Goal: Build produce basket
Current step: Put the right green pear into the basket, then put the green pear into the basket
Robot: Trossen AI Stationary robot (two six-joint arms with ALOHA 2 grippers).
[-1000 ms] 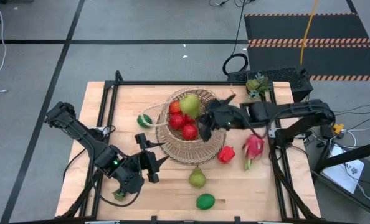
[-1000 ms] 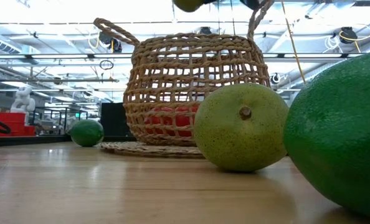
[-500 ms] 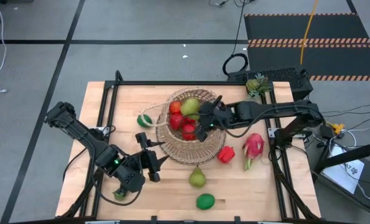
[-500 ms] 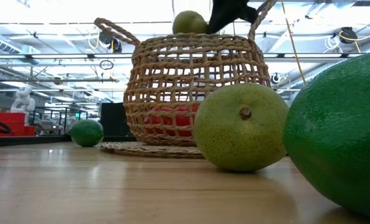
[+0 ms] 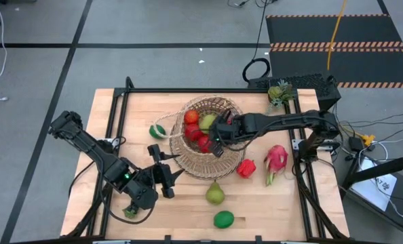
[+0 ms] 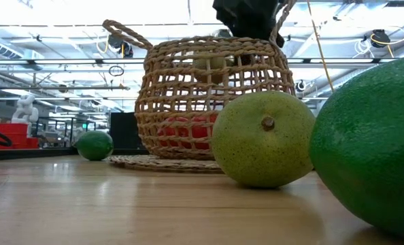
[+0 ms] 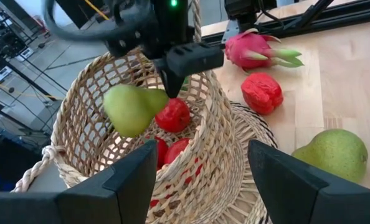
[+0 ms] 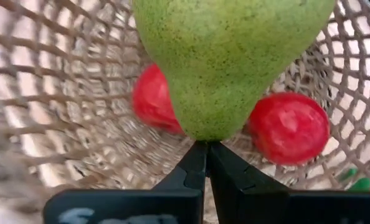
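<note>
The tan woven basket (image 5: 188, 161) stands mid-table with several red round fruits (image 5: 193, 133) inside. My right gripper (image 5: 218, 132) reaches into it from the table's right, shut on a green pear (image 5: 207, 122). The pear also shows through the weave in the low view (image 6: 211, 67) and in the left wrist view (image 7: 130, 110). My left gripper (image 5: 162, 173) is open and empty near the basket's near-left side. My right gripper pinches the pear's narrow end (image 8: 200, 134) between its two fingertips. The fingers slant down into the basket from the table's right. The pear hangs inside the basket, its wide end away from the fingers, above the red fruits (image 7: 172, 116).
On the table lie a lime (image 5: 157, 131) left of the basket, a second pear (image 5: 215, 194) and a lime (image 5: 223, 219) in front of it, and a red fruit (image 5: 246, 168) and a pink dragon fruit (image 5: 276, 160) to its right. A small succulent plant sits at the far right.
My right gripper has gone down with the pear, from above the basket's rim to inside the basket. The pear stays held by its narrow end.
</note>
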